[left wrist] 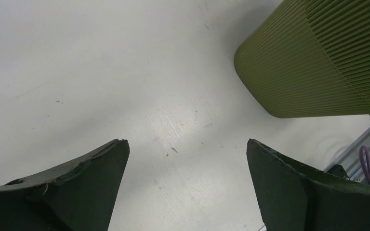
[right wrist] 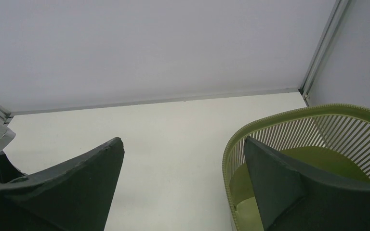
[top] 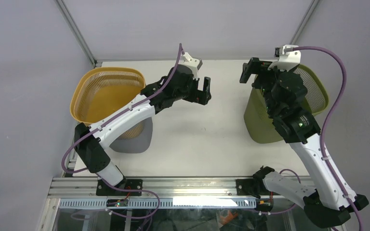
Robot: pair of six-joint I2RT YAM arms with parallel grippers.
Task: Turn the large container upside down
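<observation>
Two slatted containers stand upright, mouths up, on the white surface [top: 212,139]: a yellow basket [top: 108,94] at the back left corner and a green basket [top: 260,120] at the right side. They look close in size, and which is the larger cannot be settled from these views. Neither basket is inverted or tipped onto its side. The left arm reaches from its base across the near right edge of the yellow basket. The left gripper [top: 203,91] hangs over the bare middle of the surface and points toward the right. In the left wrist view the left gripper [left wrist: 188,144] has its jaws spread wide with nothing between them. Only the surface [left wrist: 101,72] lies below, and the ribbed wall of the green basket [left wrist: 318,57] sits at the upper right, apart from both fingers. The right arm rises over the green basket, with the right gripper [top: 247,72] at the basket's back left, above rim height. In the right wrist view the right gripper [right wrist: 183,142] is likewise fully spread and holds nothing. One finger overlaps the rim and slats of the green basket [right wrist: 308,132], while the other stands over the bare surface [right wrist: 164,125], facing the back wall.
</observation>
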